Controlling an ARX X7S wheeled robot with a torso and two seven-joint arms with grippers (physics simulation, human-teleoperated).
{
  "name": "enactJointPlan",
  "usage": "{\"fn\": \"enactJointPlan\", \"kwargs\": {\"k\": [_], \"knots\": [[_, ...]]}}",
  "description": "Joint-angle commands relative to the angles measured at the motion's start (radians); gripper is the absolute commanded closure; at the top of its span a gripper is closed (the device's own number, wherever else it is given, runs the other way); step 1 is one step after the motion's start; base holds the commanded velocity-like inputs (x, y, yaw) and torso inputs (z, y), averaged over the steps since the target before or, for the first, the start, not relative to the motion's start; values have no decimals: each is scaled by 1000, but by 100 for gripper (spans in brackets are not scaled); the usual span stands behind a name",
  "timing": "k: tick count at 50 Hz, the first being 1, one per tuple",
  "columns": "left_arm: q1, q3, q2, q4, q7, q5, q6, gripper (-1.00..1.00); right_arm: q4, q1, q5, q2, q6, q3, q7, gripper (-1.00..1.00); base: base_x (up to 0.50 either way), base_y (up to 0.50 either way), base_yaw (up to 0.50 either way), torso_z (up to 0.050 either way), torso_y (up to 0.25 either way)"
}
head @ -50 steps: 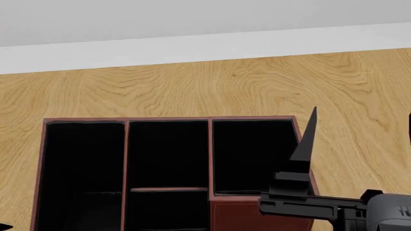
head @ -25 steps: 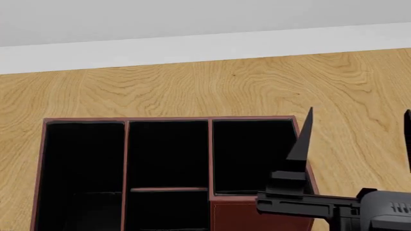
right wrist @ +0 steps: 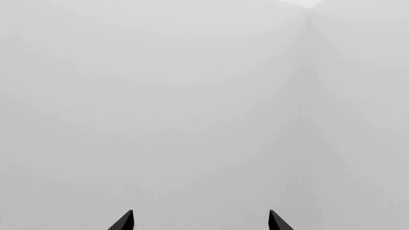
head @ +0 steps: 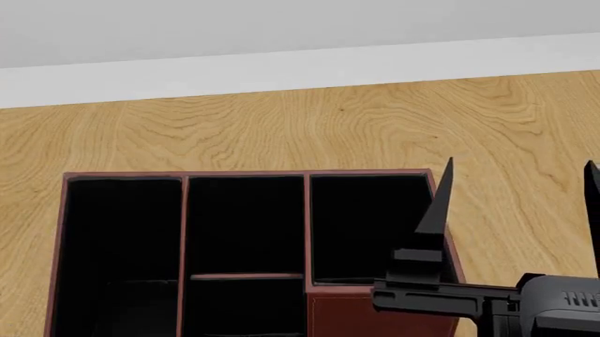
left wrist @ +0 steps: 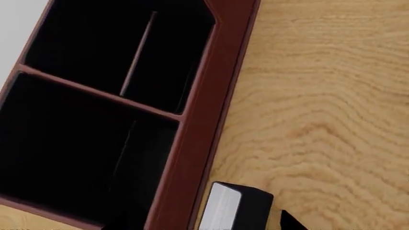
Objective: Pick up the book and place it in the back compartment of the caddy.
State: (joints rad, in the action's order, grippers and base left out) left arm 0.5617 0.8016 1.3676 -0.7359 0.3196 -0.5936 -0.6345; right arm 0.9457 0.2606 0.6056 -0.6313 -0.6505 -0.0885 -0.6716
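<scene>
The caddy (head: 307, 232) is a dark red-brown box with black insides and three columns. Its back compartment (head: 244, 307) lies on the far side of the short cross divider (head: 246, 276). The book (left wrist: 223, 211) shows only in the left wrist view, white-faced with a dark side, on the wood just outside the caddy's outer wall (left wrist: 208, 120). My left gripper (left wrist: 204, 224) hangs over it. One black fingertip (left wrist: 290, 221) shows beside the book, apart from it. My right gripper (head: 513, 203) stands open by the caddy's right wall, fingers pointing up, holding nothing.
The wooden table (head: 375, 126) stretches beyond the caddy to a pale wall (head: 281, 70). The right wrist view shows only pale grey haze and two spread fingertips (right wrist: 126, 221). The right arm's dark body (head: 525, 309) covers the caddy's near right corner.
The right gripper has drifted slightly left, bringing its second finger into view at the right edge. A dark tip at the head view's lower left corner is gone.
</scene>
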Motion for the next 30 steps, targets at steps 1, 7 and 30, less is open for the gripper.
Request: {"fn": "enactJointPlan", "kwargs": {"k": [1, 7, 30], "knots": [[-43, 33, -24, 45, -12, 37, 32, -100, -5, -1, 2, -3, 7, -4, 0, -100, 0, 0, 0, 0, 0], [-57, 42, -26, 70, -19, 47, 36, -100, -5, -1, 3, -5, 7, -5, -4, -100, 0, 0, 0, 0, 0], [-46, 70, -106, 176, 1, 117, 8, -100, -15, 8, -3, -7, 14, -27, -3, -100, 0, 0, 0, 0, 0]]}}
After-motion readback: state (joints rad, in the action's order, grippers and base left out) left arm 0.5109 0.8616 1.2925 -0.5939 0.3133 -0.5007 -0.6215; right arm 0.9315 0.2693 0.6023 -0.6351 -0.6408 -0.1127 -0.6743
